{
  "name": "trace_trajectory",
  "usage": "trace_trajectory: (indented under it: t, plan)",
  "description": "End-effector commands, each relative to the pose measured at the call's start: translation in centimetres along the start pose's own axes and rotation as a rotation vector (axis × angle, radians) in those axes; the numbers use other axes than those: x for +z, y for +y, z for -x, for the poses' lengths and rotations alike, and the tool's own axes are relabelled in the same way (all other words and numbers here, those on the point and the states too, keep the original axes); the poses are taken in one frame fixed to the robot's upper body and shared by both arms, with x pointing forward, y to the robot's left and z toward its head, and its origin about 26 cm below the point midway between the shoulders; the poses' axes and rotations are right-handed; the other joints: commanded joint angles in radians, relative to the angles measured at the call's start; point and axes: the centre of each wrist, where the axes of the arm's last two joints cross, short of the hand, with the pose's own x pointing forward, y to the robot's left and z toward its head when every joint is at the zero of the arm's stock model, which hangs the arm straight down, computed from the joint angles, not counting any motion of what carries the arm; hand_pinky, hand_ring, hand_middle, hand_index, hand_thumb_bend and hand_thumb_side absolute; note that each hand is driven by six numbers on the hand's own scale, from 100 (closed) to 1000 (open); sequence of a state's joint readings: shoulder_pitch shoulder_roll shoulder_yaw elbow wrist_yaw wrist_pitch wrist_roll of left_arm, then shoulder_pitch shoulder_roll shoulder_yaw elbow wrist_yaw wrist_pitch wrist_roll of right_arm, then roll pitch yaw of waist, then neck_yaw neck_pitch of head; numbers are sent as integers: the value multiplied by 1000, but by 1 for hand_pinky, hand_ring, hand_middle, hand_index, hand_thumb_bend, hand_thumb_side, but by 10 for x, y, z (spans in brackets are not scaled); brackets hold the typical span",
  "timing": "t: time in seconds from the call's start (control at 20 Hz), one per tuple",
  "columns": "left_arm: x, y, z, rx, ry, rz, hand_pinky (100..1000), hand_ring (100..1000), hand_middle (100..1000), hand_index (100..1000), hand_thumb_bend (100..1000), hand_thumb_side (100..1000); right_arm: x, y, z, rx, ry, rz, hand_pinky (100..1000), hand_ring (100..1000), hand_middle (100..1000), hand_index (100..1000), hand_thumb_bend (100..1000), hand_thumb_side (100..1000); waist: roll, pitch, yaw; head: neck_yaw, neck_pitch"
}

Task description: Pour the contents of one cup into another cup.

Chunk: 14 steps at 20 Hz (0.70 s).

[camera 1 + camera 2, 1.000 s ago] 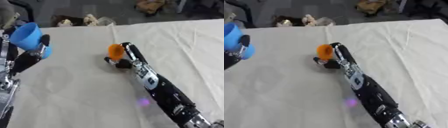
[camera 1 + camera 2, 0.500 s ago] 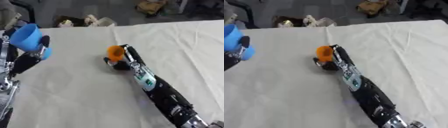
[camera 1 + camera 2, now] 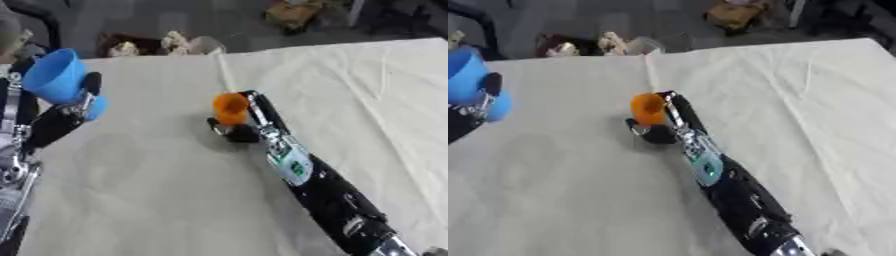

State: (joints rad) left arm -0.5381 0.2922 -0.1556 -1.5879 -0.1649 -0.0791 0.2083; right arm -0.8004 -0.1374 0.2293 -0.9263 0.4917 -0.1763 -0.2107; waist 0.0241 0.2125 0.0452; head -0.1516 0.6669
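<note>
Now: left hand [image 3: 54, 120] gripping blue cup [image 3: 57, 75] at nine o'clock, right hand [image 3: 243, 127] curled round orange cup [image 3: 230, 107]; best tipped slowly, rims aligned.

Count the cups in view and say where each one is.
2. A blue plastic cup is held up by the left hand at the left; a small orange cup is at the right hand, mid-table.

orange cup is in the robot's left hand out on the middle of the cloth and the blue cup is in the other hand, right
Wrong hand. The left eye view shows the orange cup at the right hand, whose arm comes in from the lower right. The blue cup is in the left hand, at the cloth's left edge.
</note>
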Motion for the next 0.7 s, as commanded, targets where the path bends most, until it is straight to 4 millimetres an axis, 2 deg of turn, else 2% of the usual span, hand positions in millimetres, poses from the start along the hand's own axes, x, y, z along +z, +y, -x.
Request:
trace_trajectory:
  t: [0.05,0.25,0.3,0.35,0.7]
  plan:
    - [-1,8,1,-42,-4,9,558,371,170,566,100,348,-12,-26,-21,18,-75,24,692,709,272,335,100,111,-2,-26,-6,5,7]
    - [5,4,8,-59,15,52,559,377,167,553,100,347,-18,-43,-40,38,-123,25,693,708,272,337,100,100,-9,-32,-17,10,14]
    - [7,1,10,-63,21,74,559,377,165,549,100,107,-21,-48,-47,47,-144,25,693,708,271,336,100,100,-11,-34,-20,12,15]
    - [9,-3,13,-69,26,101,560,376,164,545,100,343,-24,-53,-54,59,-165,21,695,709,272,338,100,100,-13,-36,-25,14,17]
    - [17,-24,20,-94,13,263,561,376,161,529,100,329,-45,-65,-93,136,-256,-40,702,713,270,338,100,100,-31,-46,-38,21,17]
